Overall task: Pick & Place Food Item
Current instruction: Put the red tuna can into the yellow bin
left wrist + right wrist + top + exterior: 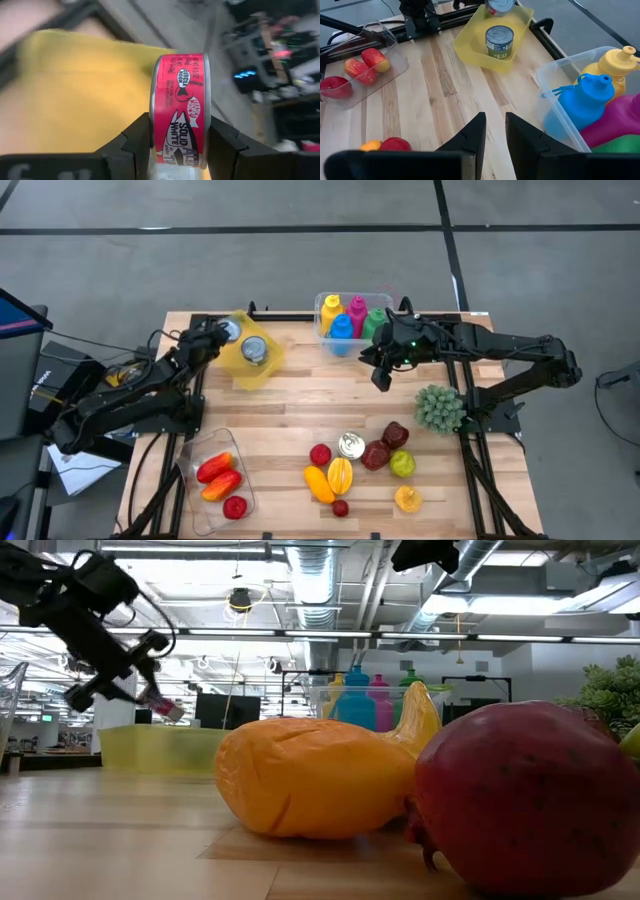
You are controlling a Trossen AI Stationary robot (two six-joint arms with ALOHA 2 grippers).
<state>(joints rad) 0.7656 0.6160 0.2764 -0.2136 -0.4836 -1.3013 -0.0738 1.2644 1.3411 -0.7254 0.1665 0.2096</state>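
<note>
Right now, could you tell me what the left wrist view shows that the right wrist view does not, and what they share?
Only the left wrist view shows the red tuna can clamped between the left tool's fingers, with its label readable. Only the right wrist view shows the second can sitting in the tray, the clear bin of bottles, the clear tray of red fruit and the right tool, holding nothing. Both show the yellow tray.

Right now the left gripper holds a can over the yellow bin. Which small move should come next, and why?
Probably lower it a little, then open. The left gripper is shut on the red tuna can, held above the yellow bin, where another can already stands. Aim for bare floor beside it. The right gripper waits near the bottle tub.
</note>
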